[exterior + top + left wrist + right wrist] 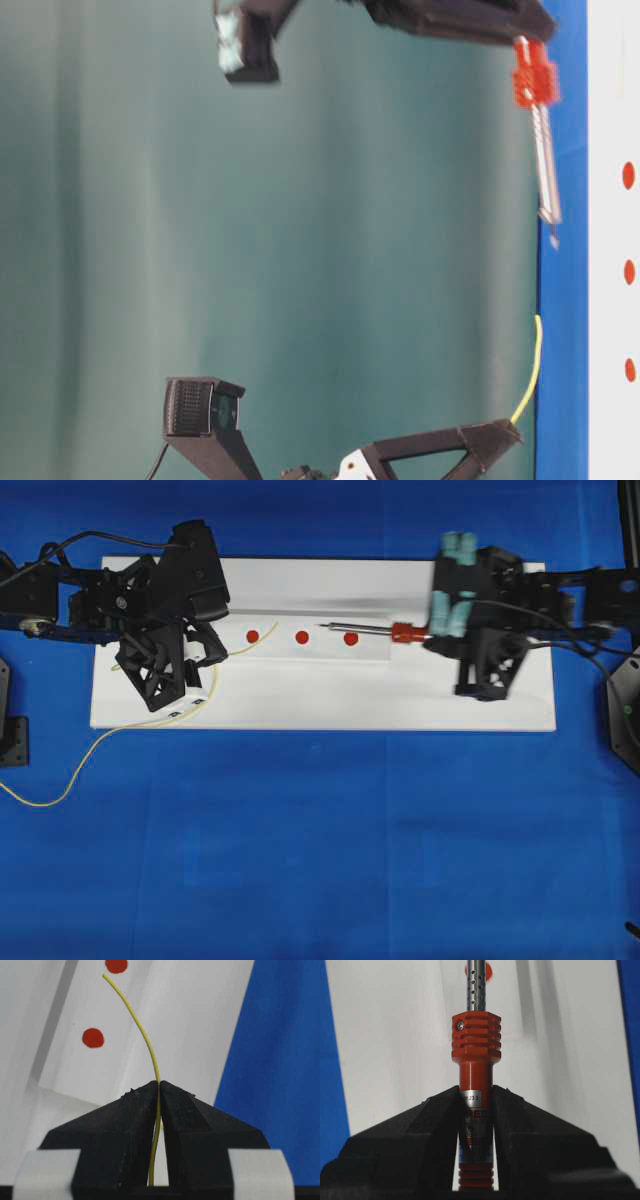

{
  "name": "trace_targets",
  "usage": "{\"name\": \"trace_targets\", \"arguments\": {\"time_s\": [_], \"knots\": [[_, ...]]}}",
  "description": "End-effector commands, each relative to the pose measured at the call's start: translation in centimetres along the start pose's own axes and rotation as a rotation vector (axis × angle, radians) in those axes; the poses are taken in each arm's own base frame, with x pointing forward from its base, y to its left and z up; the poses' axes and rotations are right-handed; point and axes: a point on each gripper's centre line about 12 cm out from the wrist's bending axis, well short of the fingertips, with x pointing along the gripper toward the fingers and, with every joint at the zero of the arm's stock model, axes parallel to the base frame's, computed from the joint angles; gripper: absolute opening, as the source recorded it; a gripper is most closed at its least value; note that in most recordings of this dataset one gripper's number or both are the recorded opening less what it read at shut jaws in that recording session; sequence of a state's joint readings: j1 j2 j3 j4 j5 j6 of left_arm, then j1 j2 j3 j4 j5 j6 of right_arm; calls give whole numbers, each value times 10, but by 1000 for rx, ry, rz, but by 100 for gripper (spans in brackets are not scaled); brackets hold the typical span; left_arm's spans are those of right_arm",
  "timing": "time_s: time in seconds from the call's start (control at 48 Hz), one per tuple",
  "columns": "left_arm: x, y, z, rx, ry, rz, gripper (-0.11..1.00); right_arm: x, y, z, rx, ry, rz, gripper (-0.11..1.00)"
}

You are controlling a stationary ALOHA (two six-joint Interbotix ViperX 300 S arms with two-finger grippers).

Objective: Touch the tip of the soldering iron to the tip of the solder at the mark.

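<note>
My left gripper [159, 1084] is shut on the thin yellow solder [145, 1035], and the wire's free end curves up toward two red marks [93, 1037]. From overhead, the solder [255, 642] ends between the left mark [252, 635] and the middle mark [302, 637]. My right gripper [476, 1091] is shut on the handle of the soldering iron [476, 1035], just behind its ribbed red collar. The soldering iron [365, 630] points left, crossing the right mark [351, 638]. Its tip is a short gap from the solder's end. In the table-level view, the iron [545, 150] and the solder [530, 370] hang above the board, apart.
The white board [330, 700] lies on a blue table and carries a raised strip with the three marks. Slack solder [60, 790] trails off the board's left front onto the blue surface. Black fixtures stand at the left edge [10, 730] and the right edge [625, 710].
</note>
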State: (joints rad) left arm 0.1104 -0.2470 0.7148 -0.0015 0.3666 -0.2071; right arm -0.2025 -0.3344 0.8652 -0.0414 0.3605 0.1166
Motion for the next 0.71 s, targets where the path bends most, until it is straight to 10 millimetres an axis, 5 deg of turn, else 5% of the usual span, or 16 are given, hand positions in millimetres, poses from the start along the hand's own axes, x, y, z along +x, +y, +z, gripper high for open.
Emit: {"name": "trace_targets", "arguments": {"time_s": [0.0,0.25,0.688], "knots": [[-5,-2,8,1,-33,-7,3,-18,-3,0,6,-56,-3,6],[-5,-3,8,-1,-33,-9,3,-40,-7,-20,13,-73,-8,6],[2,-7,20,5,-38,-12,3,-35,-7,-27,13,-32,-12,6]]}}
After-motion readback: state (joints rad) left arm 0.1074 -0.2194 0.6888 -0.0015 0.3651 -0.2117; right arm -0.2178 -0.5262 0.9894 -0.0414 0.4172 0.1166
